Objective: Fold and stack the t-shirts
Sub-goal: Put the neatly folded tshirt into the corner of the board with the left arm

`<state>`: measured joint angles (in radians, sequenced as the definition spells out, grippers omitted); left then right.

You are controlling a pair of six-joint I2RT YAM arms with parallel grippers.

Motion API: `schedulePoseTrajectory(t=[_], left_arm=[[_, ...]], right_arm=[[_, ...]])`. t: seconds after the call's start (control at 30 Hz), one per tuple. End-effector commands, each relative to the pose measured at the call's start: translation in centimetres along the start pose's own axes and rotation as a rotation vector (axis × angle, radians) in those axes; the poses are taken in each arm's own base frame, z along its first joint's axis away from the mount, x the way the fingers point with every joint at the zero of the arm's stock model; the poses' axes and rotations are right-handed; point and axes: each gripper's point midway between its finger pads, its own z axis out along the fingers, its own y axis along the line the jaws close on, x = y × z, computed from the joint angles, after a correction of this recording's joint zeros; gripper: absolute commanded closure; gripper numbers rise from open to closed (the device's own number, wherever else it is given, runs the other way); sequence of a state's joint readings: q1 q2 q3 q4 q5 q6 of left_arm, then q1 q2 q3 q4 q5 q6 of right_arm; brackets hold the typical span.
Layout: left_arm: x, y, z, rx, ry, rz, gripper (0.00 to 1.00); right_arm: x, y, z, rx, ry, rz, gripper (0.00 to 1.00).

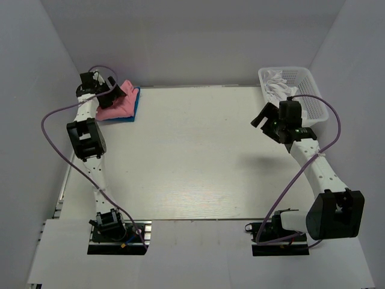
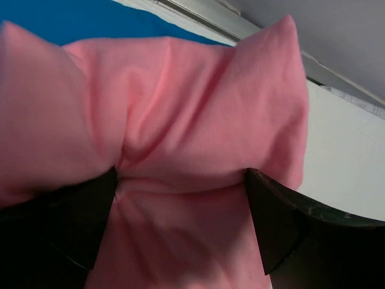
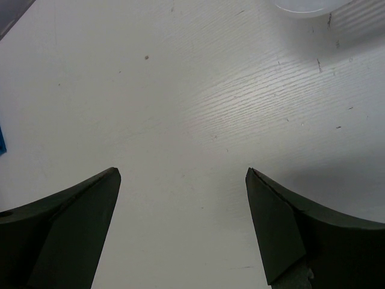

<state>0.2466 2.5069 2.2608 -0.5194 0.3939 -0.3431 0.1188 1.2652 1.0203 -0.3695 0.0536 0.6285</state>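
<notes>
Pink shirt [image 1: 117, 103] sits lumpy on folded blue shirt [image 1: 136, 106], far across table [image 1: 198, 156] from basket [image 1: 316, 108]. Left gripper [image 2: 180, 183] spread wide over pink, not pinched afaict. Right gripper [image 3: 183, 180] spread too, empty, near basket. Stack started, looks messy; white cloth [image 1: 278, 84] in basket probably still to do.

Free tabletop [image 1: 198, 156] between t-shirts [image 1: 118, 106] and basket [image 1: 314, 103]

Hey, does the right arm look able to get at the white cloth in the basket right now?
Probably yes. The right gripper is open just beside the basket, the white cloth lies uncovered at its far end, and nothing stands between them.
</notes>
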Motion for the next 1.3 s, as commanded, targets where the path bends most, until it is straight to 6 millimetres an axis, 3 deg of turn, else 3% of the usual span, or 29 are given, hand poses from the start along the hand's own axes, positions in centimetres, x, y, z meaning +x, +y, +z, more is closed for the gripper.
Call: schedulePoseTrajectory(t=[0.0,0.07,0.23,0.33,0.37,0.4,0.5,0.53,0.63,0.77,0.8,0.87,1.07,1.27], left_arm=[[-3.3,-1.8,0.2,0.097,-0.103,0.022,0.00],[-4.7,-2.8,0.5,0.156,-0.162,0.061,0.00],[-5.7,-5.3,0.5,0.313,-0.219,0.090,0.00],[-6.8,-7.4,-1.5,0.382,-0.237,0.128,0.00],[-6.3,-7.0,-1.6,0.358,-0.222,0.125,0.00],[-7.3,-8.2,-3.5,0.362,-0.242,0.149,0.00],[-8.5,-6.8,-5.1,0.219,-0.297,0.182,0.00],[-9.9,-6.9,-6.5,0.148,-0.354,0.197,0.00],[-10.7,-5.7,-6.8,0.042,-0.409,0.206,0.00],[-10.7,-5.1,-5.0,0.046,-0.383,0.173,0.00],[-9.5,-4.2,-3.3,0.048,-0.347,0.154,0.00],[-9.4,-3.5,-2.6,0.051,-0.336,0.136,0.00],[-6.2,-1.8,0.1,0.062,-0.274,0.063,0.00],[-4.7,1.9,2.6,-0.028,-0.261,0.006,0.00]], right_arm=[[-2.1,0.9,-0.3,-0.004,-0.042,-0.011,0.10],[-1.8,1.0,-0.1,-0.008,-0.028,-0.013,0.10],[-1.8,1.1,-0.2,-0.012,-0.024,-0.024,0.10],[-2.1,1.3,-0.4,-0.020,-0.032,-0.023,0.10],[-2.0,1.4,-0.3,-0.022,-0.029,-0.024,0.10],[-2.0,1.4,-0.2,-0.023,-0.024,-0.027,0.10],[-1.9,1.7,0.1,-0.040,-0.018,-0.031,0.10],[-1.9,1.7,0.4,-0.039,-0.013,-0.030,0.10],[-1.1,2.4,1.0,-0.075,0.035,-0.036,0.10],[-0.8,3.0,1.6,-0.103,0.062,-0.038,0.10],[-0.8,3.2,1.6,-0.108,0.062,-0.043,0.10],[-0.9,3.3,1.8,-0.113,0.064,-0.049,0.10],[-1.3,3.1,1.9,-0.100,0.051,-0.055,0.10],[-1.0,2.9,2.4,-0.083,0.078,-0.055,0.10]])
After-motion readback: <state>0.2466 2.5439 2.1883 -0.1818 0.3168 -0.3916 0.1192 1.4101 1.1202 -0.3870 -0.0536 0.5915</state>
